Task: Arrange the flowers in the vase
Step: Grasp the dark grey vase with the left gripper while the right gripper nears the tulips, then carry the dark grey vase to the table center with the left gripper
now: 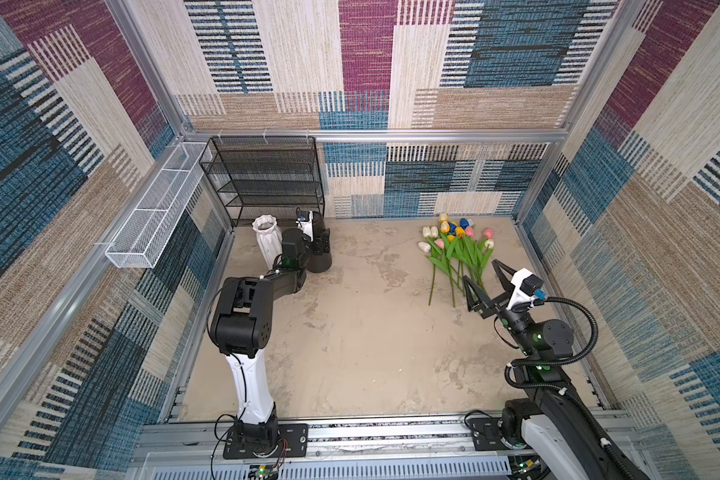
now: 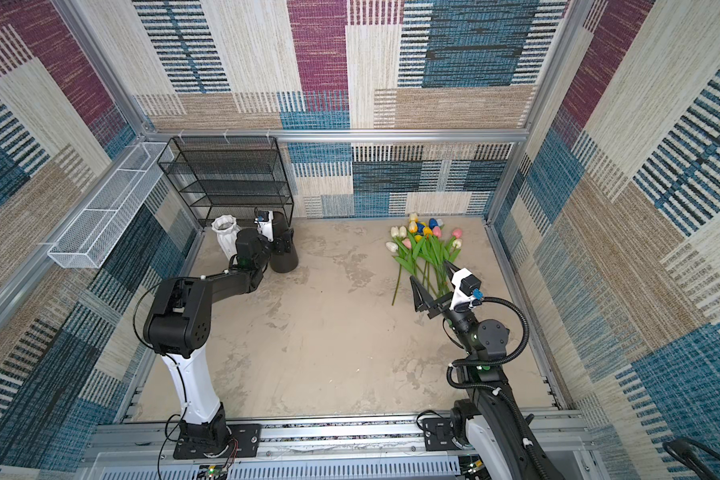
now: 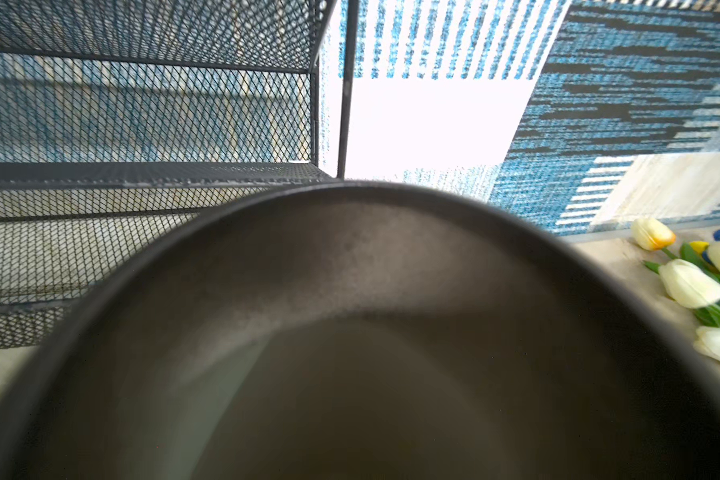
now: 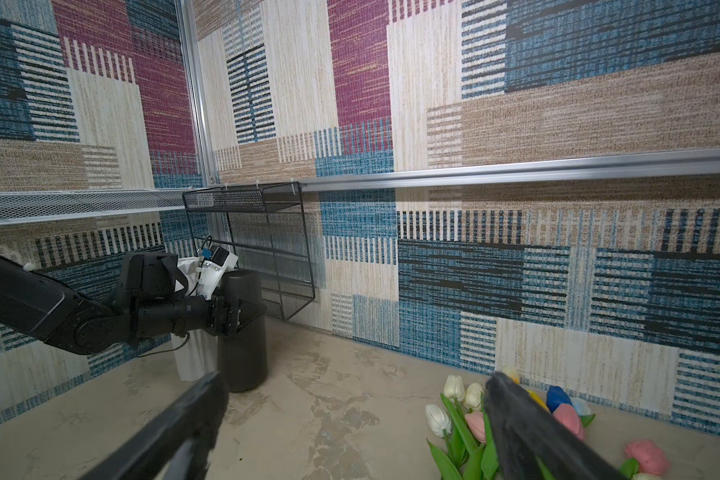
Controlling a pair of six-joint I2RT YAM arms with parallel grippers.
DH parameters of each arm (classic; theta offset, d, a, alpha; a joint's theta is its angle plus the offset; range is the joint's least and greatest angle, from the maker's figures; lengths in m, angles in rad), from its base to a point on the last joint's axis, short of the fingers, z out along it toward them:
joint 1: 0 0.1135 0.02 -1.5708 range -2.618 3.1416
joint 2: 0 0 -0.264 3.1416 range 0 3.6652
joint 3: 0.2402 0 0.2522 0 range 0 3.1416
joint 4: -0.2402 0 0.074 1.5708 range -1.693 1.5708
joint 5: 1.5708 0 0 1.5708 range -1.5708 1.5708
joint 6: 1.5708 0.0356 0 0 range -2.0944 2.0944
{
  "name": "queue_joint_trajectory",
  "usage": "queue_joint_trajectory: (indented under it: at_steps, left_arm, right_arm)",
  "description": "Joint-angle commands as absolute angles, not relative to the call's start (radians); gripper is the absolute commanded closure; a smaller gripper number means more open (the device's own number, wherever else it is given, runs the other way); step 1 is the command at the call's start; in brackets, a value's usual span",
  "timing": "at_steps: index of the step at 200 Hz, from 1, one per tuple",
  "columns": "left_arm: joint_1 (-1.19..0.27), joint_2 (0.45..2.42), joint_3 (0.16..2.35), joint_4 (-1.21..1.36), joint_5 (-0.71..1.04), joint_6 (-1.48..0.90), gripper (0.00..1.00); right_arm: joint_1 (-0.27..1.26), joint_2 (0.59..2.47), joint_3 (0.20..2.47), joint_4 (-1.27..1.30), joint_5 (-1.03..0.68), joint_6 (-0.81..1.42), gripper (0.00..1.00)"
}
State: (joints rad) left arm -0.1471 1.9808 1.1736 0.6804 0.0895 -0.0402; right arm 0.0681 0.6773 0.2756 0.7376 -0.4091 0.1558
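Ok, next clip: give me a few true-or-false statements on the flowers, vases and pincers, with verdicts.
1. The bunch of green-stemmed artificial tulips lies on the beige tabletop. True.
2. The tall black cylindrical vase already holds tulips. False: its inside is empty in the left wrist view.
3. The right pincer is open and holds nothing. True.
4. The white ribbed vase lies tipped over. False: it stands upright beside the black vase.
5. The left pincer hovers over the tulips. False: it is at the black vase.
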Motion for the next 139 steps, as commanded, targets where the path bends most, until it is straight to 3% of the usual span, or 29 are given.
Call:
queue_joint_trajectory:
  at_steps: [1, 25, 90, 139]
  left_arm:
    - [-0.158, 1.921, 1.134, 0.741, 0.199, -0.035, 0.77]
    - [-0.209, 1.801, 1.032, 0.747, 0.293, -0.029, 0.86]
    - [-0.494, 1.32, 0.697, 0.673, 0.324, 0.002, 0.96]
    - [-0.701, 1.306, 0.597, 0.738, 0.2, 0.003, 1.0]
  right_arm:
    - [0.069, 0.678, 0.282, 0.745, -0.405, 0.167, 0.0]
    - [0.068, 0.707, 0.303, 0.688, -0.362, 0.192, 0.0]
    - [0.069, 0.805, 0.399, 0.618, -0.39, 0.16, 0.0]
    - [0.068, 0.899, 0.457, 0.64, -0.429, 0.163, 0.0]
